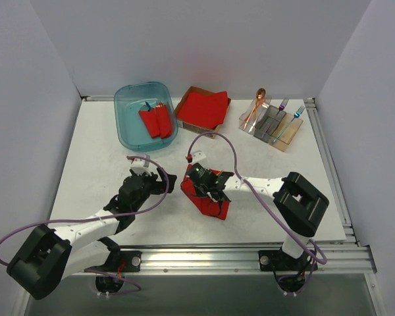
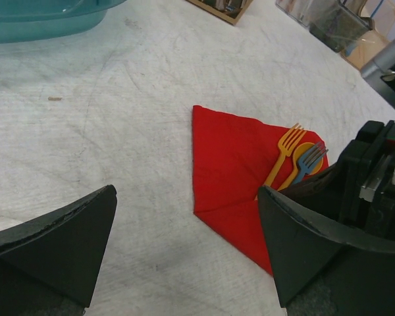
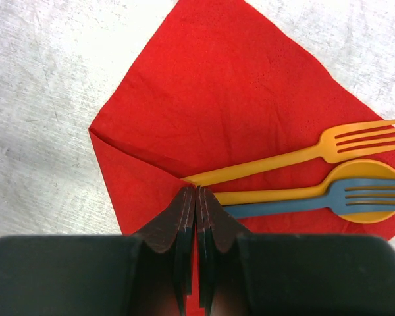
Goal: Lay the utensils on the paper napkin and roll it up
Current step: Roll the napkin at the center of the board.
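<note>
The red paper napkin lies flat in the middle of the table, and also shows in the top view. On it lie an orange fork, an orange-yellow spoon and a blue fork, side by side, their handles under a folded-over napkin corner. My right gripper is shut on that folded corner, with red paper between its pads. My left gripper is open and empty just left of the napkin, low over the table. No purple fork shows on the napkin.
A teal bin holding red rolled bundles stands at the back left. A cardboard box with a red napkin stack is beside it. A clear organiser with more cutlery stands at the back right.
</note>
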Robot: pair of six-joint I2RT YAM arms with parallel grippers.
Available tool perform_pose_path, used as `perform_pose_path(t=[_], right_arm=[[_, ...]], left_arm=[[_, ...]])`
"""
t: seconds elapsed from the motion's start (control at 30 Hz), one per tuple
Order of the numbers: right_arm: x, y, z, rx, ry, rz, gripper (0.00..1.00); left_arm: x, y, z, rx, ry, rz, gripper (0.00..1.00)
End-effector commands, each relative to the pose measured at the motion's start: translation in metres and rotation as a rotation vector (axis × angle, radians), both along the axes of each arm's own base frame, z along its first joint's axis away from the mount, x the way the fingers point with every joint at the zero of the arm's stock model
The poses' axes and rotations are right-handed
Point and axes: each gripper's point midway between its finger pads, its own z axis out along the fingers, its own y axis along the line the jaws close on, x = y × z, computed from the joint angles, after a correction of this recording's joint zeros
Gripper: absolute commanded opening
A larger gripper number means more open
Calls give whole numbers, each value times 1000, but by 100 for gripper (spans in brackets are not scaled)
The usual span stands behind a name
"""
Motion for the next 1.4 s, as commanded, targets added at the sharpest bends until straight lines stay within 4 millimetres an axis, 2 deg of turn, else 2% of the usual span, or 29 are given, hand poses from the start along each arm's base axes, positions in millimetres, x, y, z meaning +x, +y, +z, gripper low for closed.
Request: perform_pose_path(t=[0.0, 0.07, 0.1, 0.27, 0.43, 0.53, 0.67, 0.9, 1.03, 1.13, 1.17, 1.37], right_arm=[[5, 2, 16, 56, -30, 16, 3], [6, 3, 15, 66, -28, 20, 3], [6, 3, 14, 65, -25, 21, 3], [7, 0, 10, 60, -19, 16, 3], [6, -2, 6, 63, -9, 15, 4], [6, -3, 3, 67, -5, 14, 4], [6, -5, 1, 72, -2, 7, 4], [7, -6, 3, 79, -5, 4, 4], [7, -7, 2, 84, -2, 1, 4], [8, -7, 2, 96, 4, 3, 4], [8, -7, 1, 98, 6, 6, 4], [8, -7, 0, 114, 18, 12, 4]], left_arm=[[3, -15, 20, -3, -112, -75, 97], [2, -23, 22, -2, -137, -110, 97], [1, -25, 14, 10, -118, -121, 98], [-3, -35, 5, 23, -119, -177, 100], [-8, -45, 3, 29, -120, -238, 84], [-10, -47, 3, 28, -118, -247, 79], [-14, -49, 1, 29, -118, -258, 67], [-24, -65, -2, 4, -106, -344, 49], [-29, -72, -11, 1, -87, -373, 49], [-33, -76, -19, 15, -70, -400, 63], [-34, -76, -22, 27, -68, -407, 65], [-35, -73, -30, 86, -94, -417, 68]])
